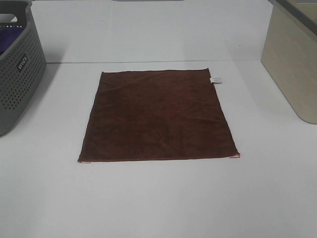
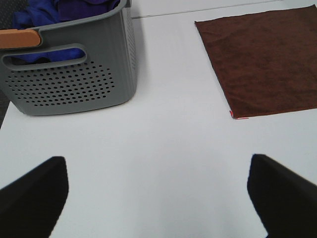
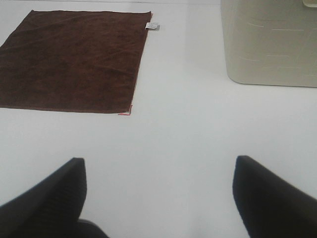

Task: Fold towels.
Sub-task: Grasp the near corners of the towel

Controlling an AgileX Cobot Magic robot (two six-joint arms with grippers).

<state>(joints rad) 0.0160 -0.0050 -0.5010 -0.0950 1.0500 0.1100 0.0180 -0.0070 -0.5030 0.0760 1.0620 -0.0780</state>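
A dark reddish-brown towel (image 1: 158, 116) lies flat and spread out in the middle of the white table, with a small white tag (image 1: 216, 80) at its far right corner. It also shows in the left wrist view (image 2: 265, 62) and the right wrist view (image 3: 74, 62). My left gripper (image 2: 161, 196) is open and empty, above bare table to the left of the towel's near left corner. My right gripper (image 3: 158, 193) is open and empty, above bare table to the right of the towel's near right corner. Neither arm shows in the exterior high view.
A grey perforated basket (image 1: 17, 69) stands at the far left; the left wrist view shows purple-blue cloth (image 2: 54, 10) in it. A beige bin (image 1: 294, 64) stands at the far right, and shows in the right wrist view (image 3: 270, 42).
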